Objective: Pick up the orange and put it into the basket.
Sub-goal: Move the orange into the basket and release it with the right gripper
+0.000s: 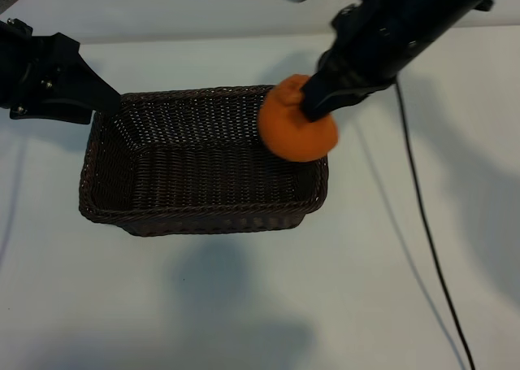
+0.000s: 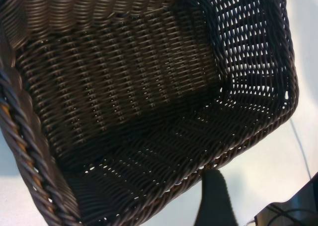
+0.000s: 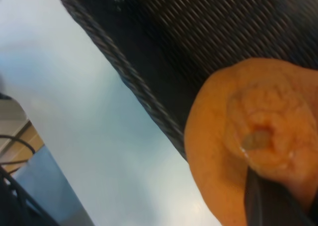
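On the white table (image 1: 244, 305), centre: dark brown woven wicker basket (image 1: 203, 211), rectangular, rounded corners, sloping sides, braided rim; interior bare of contents in the exterior and left wrist views.

Above the basket's right-hand end, off the table: orange (image 1: 292, 134), round, matte, slightly lumpy, overlapping the right rim as seen from the exterior camera. Pinched at its upper side by the right gripper (image 1: 321, 106), fingers pressed into the fruit's puckered top. Right arm slanting down from the upper right corner of the exterior view.

In the right wrist view: orange (image 3: 253, 141) close to the lens, dimpled knob facing the camera, one dark finger (image 3: 268, 201) laid against it; braided basket rim (image 3: 129, 82) running just behind the fruit, white tabletop beyond.

At the basket's left end: left gripper (image 1: 101, 102), black, fingers spread, at the upper-left corner of the rim; contact with the wicker not discernible. In the left wrist view: basket floor and walls (image 2: 134, 87) filling the picture, one dark fingertip (image 2: 213, 198) outside the near rim.

Across the table to the right of the basket: thin black cable (image 1: 422, 215).
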Controlling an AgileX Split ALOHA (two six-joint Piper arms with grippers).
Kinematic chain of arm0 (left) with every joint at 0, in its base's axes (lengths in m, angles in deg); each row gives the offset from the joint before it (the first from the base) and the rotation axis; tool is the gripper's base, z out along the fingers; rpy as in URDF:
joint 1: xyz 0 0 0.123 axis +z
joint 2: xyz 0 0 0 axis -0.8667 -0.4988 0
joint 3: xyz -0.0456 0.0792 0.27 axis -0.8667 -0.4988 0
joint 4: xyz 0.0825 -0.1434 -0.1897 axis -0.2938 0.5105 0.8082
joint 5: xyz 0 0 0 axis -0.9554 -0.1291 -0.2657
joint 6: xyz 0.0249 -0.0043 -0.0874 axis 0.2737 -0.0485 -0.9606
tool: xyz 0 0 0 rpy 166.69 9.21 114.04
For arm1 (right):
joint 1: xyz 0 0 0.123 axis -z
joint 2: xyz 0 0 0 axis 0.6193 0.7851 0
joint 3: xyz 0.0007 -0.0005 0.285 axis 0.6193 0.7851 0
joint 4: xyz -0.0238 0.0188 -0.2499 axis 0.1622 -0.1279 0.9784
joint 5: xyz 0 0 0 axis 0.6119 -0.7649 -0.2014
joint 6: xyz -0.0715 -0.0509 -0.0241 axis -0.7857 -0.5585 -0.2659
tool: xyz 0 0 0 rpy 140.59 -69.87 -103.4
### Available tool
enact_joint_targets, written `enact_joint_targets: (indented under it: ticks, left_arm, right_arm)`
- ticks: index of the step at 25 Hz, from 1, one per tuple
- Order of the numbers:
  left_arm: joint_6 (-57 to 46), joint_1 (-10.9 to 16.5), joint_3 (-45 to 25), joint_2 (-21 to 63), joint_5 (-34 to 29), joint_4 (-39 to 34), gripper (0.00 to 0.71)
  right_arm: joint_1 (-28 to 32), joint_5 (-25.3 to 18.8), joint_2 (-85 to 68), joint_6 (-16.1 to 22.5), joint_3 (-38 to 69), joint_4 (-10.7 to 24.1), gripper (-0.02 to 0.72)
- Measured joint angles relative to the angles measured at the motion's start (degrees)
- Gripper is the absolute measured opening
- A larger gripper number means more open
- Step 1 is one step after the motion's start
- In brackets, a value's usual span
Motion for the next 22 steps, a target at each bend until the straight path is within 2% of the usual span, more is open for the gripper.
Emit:
enact_joint_targets:
  ticks: [13, 22]
  left_arm:
    - [-0.05, 0.0, 0.0, 0.0, 0.0, 0.19, 0.524]
    - [-0.05, 0.0, 0.0, 0.0, 0.0, 0.19, 0.524]
  right_arm:
    - [-9.53, 12.14, 3.74, 1.42, 0.0, -0.65, 0.041]
    - [-10.25, 15.94, 9.33, 1.42, 0.0, 0.04, 0.041]
